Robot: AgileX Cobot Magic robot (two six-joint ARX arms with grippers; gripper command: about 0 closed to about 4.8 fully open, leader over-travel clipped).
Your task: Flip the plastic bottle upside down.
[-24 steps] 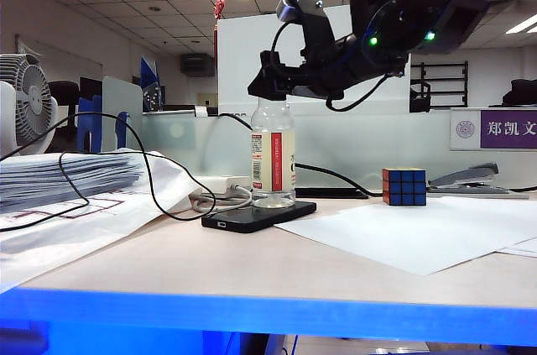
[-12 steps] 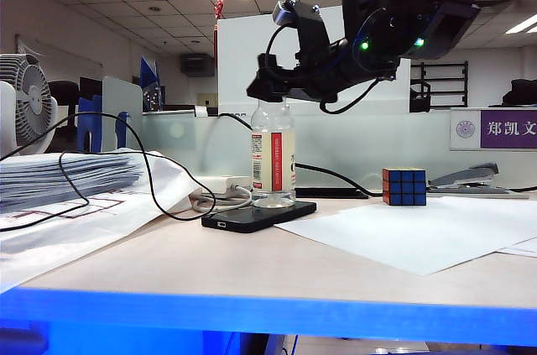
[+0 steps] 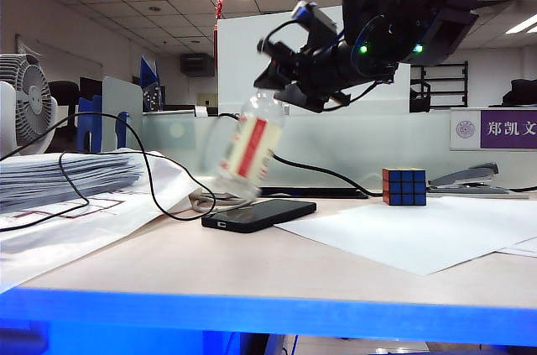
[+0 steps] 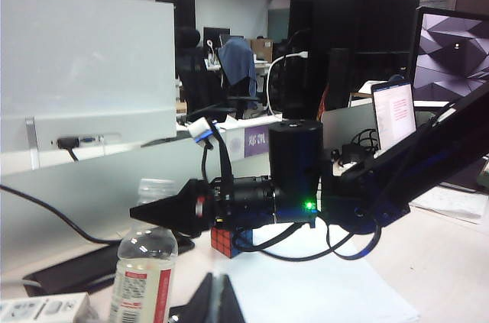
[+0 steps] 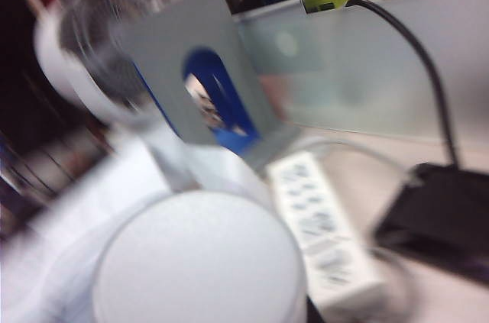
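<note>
The plastic bottle (image 3: pixel 250 143) is clamped at its neck by the right claw (image 3: pixel 273 86) and hangs lifted off the surface (image 3: pixel 277 267) above the phone (image 3: pixel 258 214). Its long axis is tilted, base swung down-left of the claw. The left claw (image 4: pixel 215 300), pinched together, is parked nearby but further off.

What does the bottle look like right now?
The bottle is clear plastic with a pale label and a red stripe. It looks empty. It hangs tilted in the air, its bottom swung left, off the phone below. The right gripper pinches its neck from the side. It looks blurry.
</note>
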